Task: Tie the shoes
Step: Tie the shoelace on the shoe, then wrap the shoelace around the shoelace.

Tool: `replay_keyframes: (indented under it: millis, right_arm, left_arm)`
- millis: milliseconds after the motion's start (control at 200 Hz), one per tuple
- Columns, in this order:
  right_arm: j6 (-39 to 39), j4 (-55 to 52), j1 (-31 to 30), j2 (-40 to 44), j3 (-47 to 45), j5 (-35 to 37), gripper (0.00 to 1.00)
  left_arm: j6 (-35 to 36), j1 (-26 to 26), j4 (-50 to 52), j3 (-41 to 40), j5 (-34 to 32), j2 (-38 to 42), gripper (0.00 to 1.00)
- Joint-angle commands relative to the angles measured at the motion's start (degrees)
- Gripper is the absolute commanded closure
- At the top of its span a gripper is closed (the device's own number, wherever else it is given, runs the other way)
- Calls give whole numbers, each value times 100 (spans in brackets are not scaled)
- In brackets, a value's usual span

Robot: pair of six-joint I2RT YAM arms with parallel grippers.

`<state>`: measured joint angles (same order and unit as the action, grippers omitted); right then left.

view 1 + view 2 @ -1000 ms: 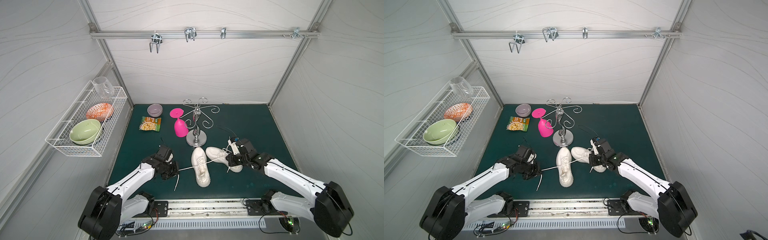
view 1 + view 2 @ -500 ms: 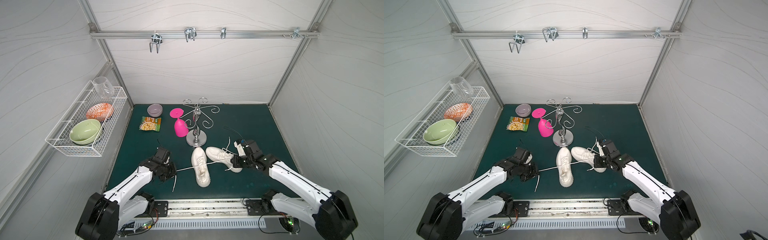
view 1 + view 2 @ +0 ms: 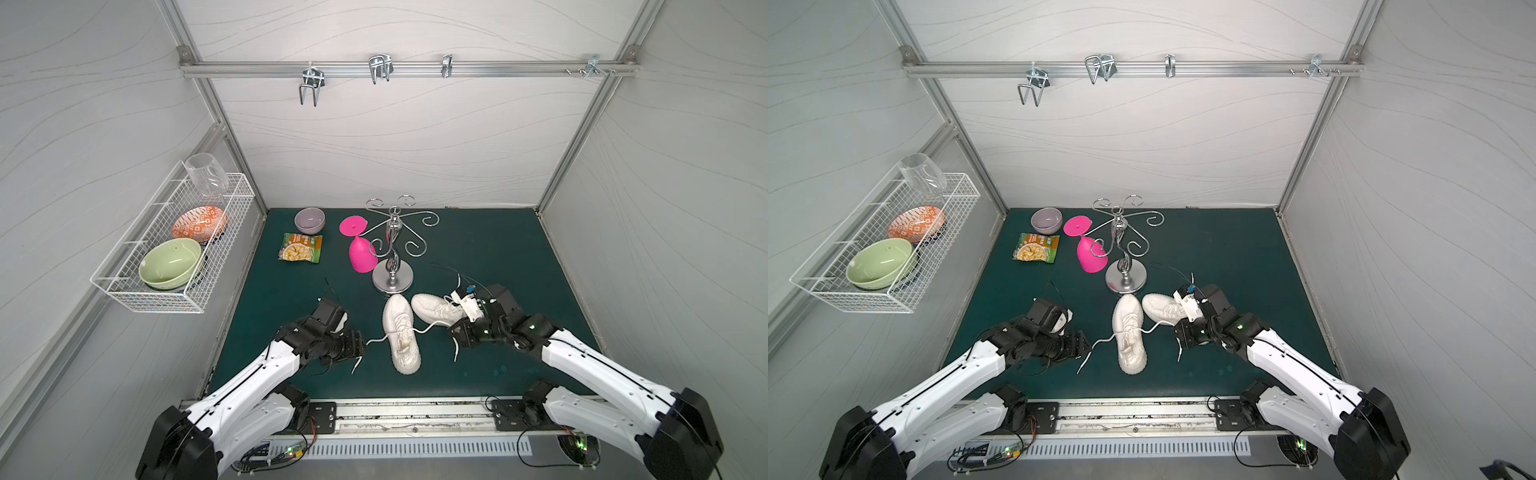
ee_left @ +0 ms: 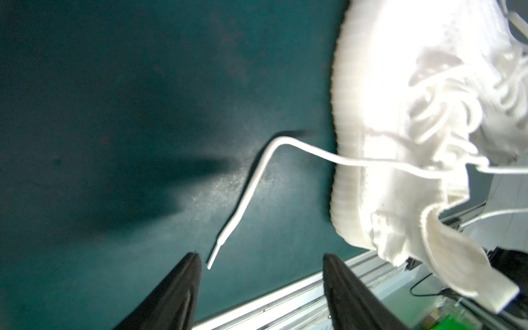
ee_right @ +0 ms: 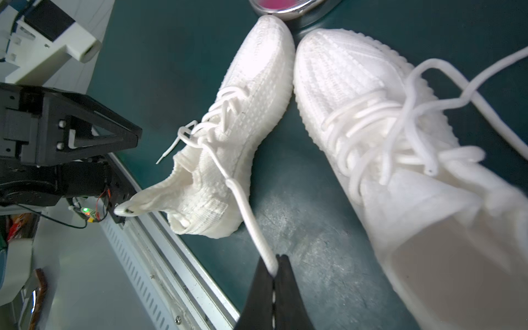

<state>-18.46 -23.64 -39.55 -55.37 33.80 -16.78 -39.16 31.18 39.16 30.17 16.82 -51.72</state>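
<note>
Right now my left gripper (image 4: 261, 257) stands wide open, its two black fingers (image 4: 183, 288) well apart and holding nothing. The plastic tip of the left lace (image 4: 243, 200) lies on the green mat (image 3: 498, 249) just beside one finger, pinched by neither. My right gripper (image 5: 274, 265) is closed tight on the right lace (image 5: 248, 211), which runs from the grip to the eyelets of the near shoe (image 3: 401, 332). A short tail hangs loose below the grip in both top views.

The near shoe sits upright on its sole in the middle of the mat, between my two grippers. Its long axis runs front to back: the toe points away from me at the base of the chrome stand (image 3: 392, 276), just beside it, and the heel tab points at the front rail (image 3: 415, 411).

The far shoe (image 3: 436, 309) is upright too but lies crosswise, its long axis slanting across the mat. Its toe points toward my left side, just beside the near shoe's toe, and its heel end is hidden under my right wrist. Together they make a V that opens toward my right arm. The far shoe's laces lie loose over its tongue.
</note>
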Motion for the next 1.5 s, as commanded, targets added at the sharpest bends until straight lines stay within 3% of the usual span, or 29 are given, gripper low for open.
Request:
replay_keyframes:
  millis: [0, 160, 315, 500, 740, 970, 1080, 1300, 1495]
  right_arm:
    - [-67, 355, -30, 138, -184, -229, 100]
    - [-157, 504, -33, 134, -357, -306, 100]
    - [-359, 724, -35, 239, -607, -353, 100]
    - [-604, 1034, -31, 281, -846, -363, 100]
    - [-717, 1268, -35, 207, -919, -353, 100]
    - [-748, 1318, -31, 120, -877, -366, 100]
    - [-745, 1266, -27, 185, -851, -318, 100]
    - [-645, 1711, -164, 407, -563, 311, 100]
    - [-158, 3092, -722, -393, -161, 1307, 100]
  left_arm:
    - [558, 415, 46, 371, -552, 194, 25]
    - [1865, 813, -895, 302, -528, -162, 28]
    - [2375, 850, -1499, 565, -635, -941, 40]
    - [2613, 864, -2571, 288, -224, -1610, 48]
    - [2681, 872, -3391, -85, -127, -1855, 52]
    - [2596, 876, -3695, -299, -177, -2150, 74]
    - [2593, 876, -3663, -345, -205, -2086, 100]
    - [2546, 934, -4436, -693, -251, -1312, 100]
    - [2586, 968, -5199, -884, -284, -1172, 100]
